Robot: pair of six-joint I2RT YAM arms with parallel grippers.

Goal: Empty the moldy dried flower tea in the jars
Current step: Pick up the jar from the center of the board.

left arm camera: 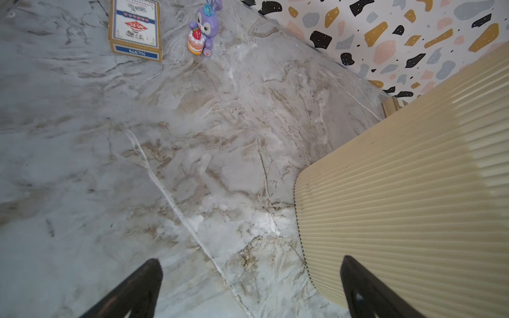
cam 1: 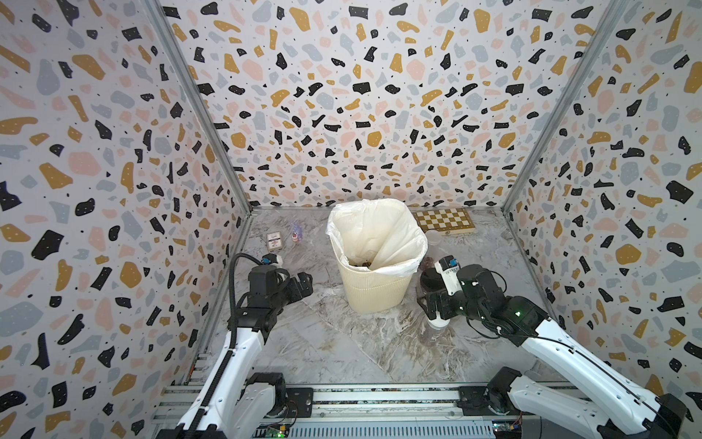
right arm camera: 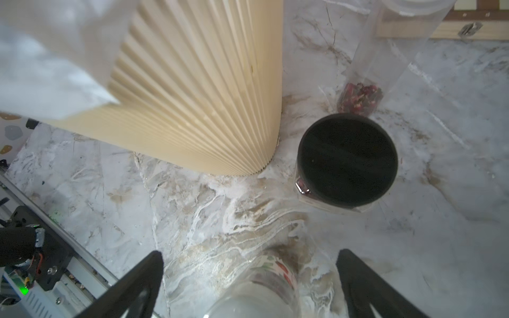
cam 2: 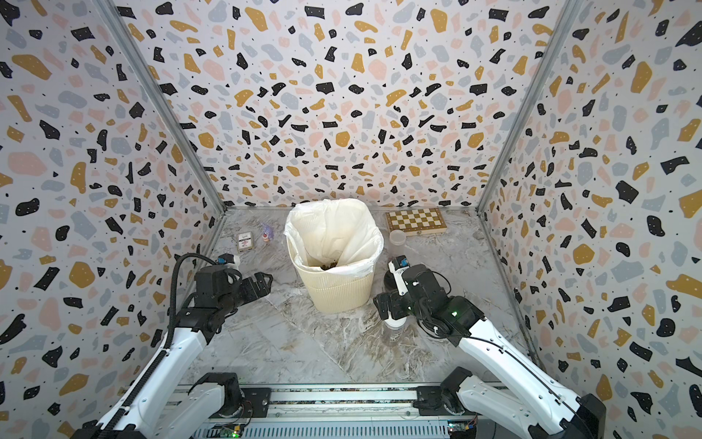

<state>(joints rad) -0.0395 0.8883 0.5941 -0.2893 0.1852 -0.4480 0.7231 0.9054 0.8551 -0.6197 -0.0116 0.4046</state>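
Right wrist: poised for a grasp

Left gripper (left arm camera: pixel 250 264) gapes empty. Right gripper (right arm camera: pixel 249 256), equally wide, holds nothing but straddles the white-lidded labelled clear jar (cam 1: pixel 438 322), lower right of centre in a top view, seemingly poised to grasp. Beyond: black-lidded jar (right arm camera: pixel 348 161), then tall clear jar (right arm camera: pixel 391 55) bottomed with reddish dried flower tea (right arm camera: pixel 360 96).
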